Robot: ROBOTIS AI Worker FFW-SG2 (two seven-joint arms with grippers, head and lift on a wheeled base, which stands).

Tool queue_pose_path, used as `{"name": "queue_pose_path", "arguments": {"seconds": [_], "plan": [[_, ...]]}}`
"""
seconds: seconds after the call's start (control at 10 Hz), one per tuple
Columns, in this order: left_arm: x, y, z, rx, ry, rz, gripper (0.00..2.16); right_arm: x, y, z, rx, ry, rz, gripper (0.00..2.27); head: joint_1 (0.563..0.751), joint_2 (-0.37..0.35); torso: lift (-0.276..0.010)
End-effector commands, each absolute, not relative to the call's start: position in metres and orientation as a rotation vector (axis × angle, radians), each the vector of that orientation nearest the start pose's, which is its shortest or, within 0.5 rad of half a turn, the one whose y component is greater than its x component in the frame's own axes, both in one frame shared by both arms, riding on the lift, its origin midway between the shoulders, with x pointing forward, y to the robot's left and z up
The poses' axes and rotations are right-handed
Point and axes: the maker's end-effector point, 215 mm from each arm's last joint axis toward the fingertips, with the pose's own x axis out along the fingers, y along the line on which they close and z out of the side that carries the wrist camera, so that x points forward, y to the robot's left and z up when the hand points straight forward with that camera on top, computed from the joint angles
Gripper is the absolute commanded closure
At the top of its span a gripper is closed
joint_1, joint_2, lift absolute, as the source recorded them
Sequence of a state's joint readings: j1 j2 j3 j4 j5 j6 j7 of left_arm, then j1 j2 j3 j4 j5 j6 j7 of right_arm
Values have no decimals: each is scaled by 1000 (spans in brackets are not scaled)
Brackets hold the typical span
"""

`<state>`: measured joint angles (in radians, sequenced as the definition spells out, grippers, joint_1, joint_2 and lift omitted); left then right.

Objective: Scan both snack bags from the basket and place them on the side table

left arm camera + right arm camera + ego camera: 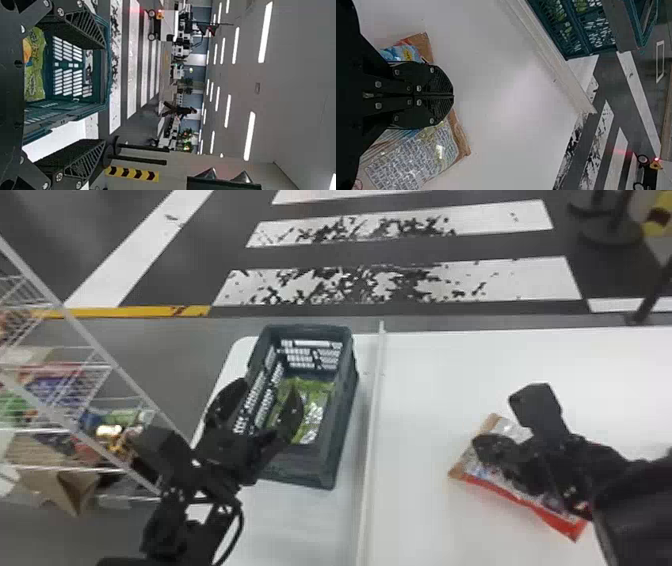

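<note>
Handling the red-edged bag on the table seems in hand; the wide-open, empty left gripper (270, 387) waits by the basket. The right gripper (453, 95), closed on nothing, overhangs the red-edged bag (468, 466) at right.

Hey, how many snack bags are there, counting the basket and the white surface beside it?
2. A green bag lies inside the basket, and a red-edged bag lies under the right end effector. More could be hidden beneath the green one.
</note>
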<state>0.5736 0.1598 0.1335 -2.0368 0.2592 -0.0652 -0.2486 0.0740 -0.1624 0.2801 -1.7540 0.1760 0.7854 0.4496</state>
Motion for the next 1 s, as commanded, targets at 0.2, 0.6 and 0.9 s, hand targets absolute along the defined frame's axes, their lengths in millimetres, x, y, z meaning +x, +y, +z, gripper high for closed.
{"name": "queue_pose_path", "arguments": {"seconds": [0.2, 0.6, 0.9], "plan": [[420, 265, -342, -55, 24, -195, 167, 500, -139, -536, -233, 750, 434, 2260, 695, 172, -74], [419, 265, -343, -56, 24, -194, 167, 490, -165, -517, -184, 750, 351, 2260, 695, 127, -74], [420, 264, -343, -57, 23, -195, 167, 432, -207, -485, -111, 828, 285, 2260, 695, 110, -74]]}}
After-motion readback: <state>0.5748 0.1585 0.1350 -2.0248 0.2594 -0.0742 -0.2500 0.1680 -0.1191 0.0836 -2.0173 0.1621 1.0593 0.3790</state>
